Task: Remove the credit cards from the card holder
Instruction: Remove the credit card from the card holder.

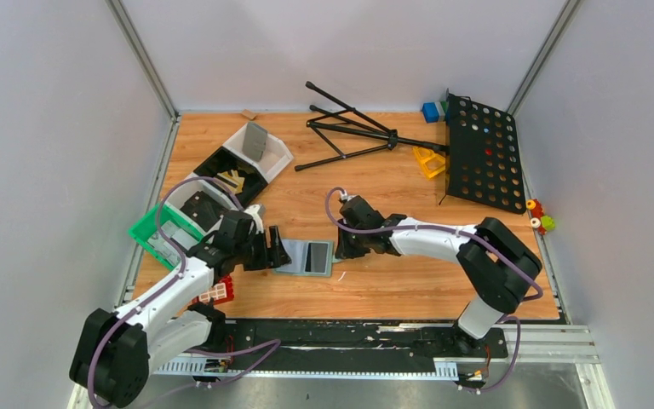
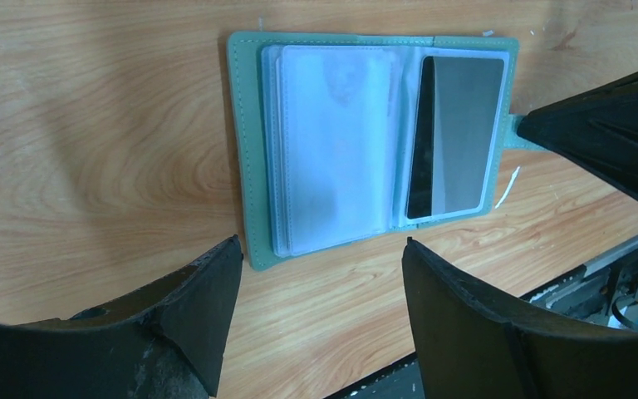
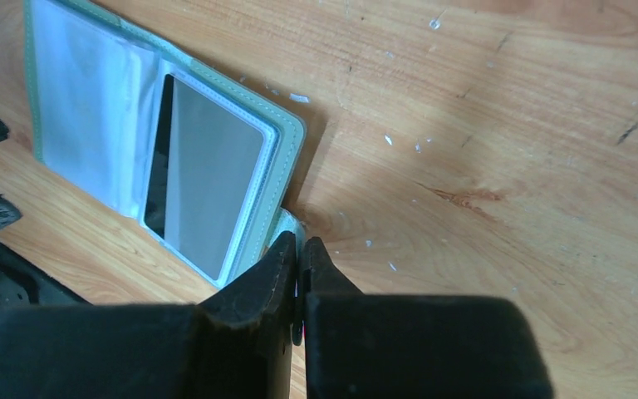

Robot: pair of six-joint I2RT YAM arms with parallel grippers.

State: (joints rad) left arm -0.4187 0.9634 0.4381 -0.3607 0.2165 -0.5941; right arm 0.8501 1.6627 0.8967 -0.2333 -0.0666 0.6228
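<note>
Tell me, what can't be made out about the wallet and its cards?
Left wrist view: cloudy sleeves in the card holder hide any cards behind; only one dark card shows.
Right wrist view: the shut right gripper covers whether the side flap is pinched.
Top view: card details too small.

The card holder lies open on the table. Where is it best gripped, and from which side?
Grip the side flap, coming from the right: the card holder lies flat, and only this thin tab sticks out past its cover, clear of the sleeves. The right claw is shut on it.
</note>
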